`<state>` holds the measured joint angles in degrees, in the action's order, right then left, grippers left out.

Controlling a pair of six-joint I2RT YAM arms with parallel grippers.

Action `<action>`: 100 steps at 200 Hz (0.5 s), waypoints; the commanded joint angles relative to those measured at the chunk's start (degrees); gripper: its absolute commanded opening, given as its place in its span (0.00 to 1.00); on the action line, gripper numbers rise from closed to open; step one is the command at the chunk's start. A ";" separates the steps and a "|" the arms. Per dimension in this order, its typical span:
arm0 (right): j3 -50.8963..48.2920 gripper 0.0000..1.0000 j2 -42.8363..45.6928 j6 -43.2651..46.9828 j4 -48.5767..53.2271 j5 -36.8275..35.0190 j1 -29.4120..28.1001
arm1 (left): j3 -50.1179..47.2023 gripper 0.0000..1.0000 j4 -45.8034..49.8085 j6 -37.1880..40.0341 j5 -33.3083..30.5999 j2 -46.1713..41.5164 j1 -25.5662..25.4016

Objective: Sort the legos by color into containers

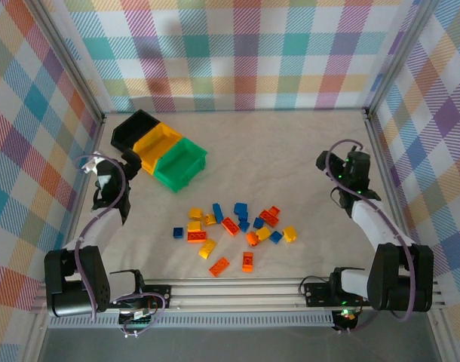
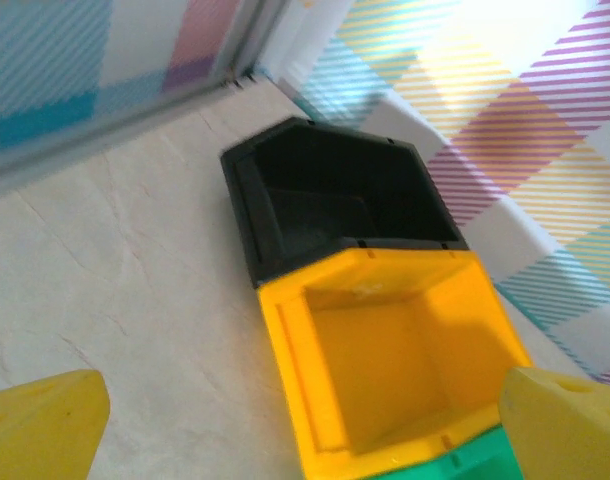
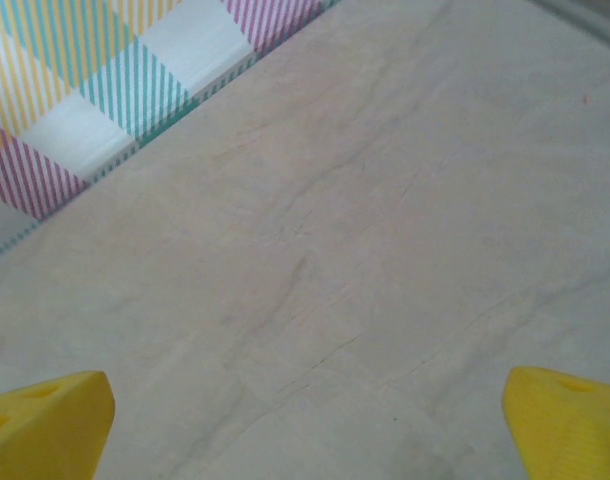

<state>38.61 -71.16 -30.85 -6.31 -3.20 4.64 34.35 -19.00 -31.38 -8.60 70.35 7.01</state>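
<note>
Several legos in blue, orange-red and yellow lie scattered on the table's middle front. The containers stand joined in a row at the back left: black, yellow-orange and green. My left gripper hangs open just left of the bins; from its wrist I look into the empty black bin and the empty yellow-orange bin, with a green edge below. My left gripper holds nothing. My right gripper is open over bare table at the right, its yellow fingertips wide apart.
Plaid walls close in the back and both sides. A metal rail runs along the near edge between the arm bases. Bare table lies under the right gripper.
</note>
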 commanded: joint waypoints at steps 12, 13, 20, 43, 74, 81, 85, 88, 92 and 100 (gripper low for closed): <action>-4.19 1.00 -4.01 -11.13 -10.04 19.70 3.83 | 0.98 1.00 -1.67 -4.79 14.96 0.14 0.03; -4.26 1.00 -4.09 -11.15 -10.43 20.07 3.81 | 1.07 1.00 -1.61 -4.85 15.03 0.14 -0.02; -4.25 1.00 -4.71 -11.22 -11.19 21.82 3.75 | 1.98 1.00 -0.47 -5.14 15.58 -0.01 -0.17; -0.67 1.00 -6.82 -8.49 -5.61 25.89 3.21 | 6.22 1.00 4.35 -6.48 20.97 1.41 -0.33; 4.21 1.00 -7.11 0.84 3.89 22.66 -3.23 | 12.07 0.97 7.95 -5.59 30.10 6.09 -3.04; 5.18 1.00 -7.30 2.48 6.03 20.98 -4.99 | 13.52 1.00 10.35 -4.34 29.59 6.62 -4.39; 5.78 1.00 -7.47 3.46 7.05 20.09 -6.09 | 14.37 1.00 12.06 -3.32 28.67 6.74 -5.39; 6.19 1.00 -7.66 4.08 7.83 19.56 -6.63 | 15.07 1.00 13.42 -2.15 27.81 6.78 -6.09; 6.82 0.99 -7.96 4.95 8.87 18.58 -7.88 | 15.97 1.00 15.52 -0.58 25.91 6.70 -7.44; 8.01 0.99 -8.48 6.38 10.83 16.09 -10.12 | 18.81 1.00 21.65 2.79 18.86 6.42 -10.28</action>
<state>42.74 -78.46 -31.94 -3.05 16.71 -0.56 47.24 -10.57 -35.51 15.18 76.69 2.92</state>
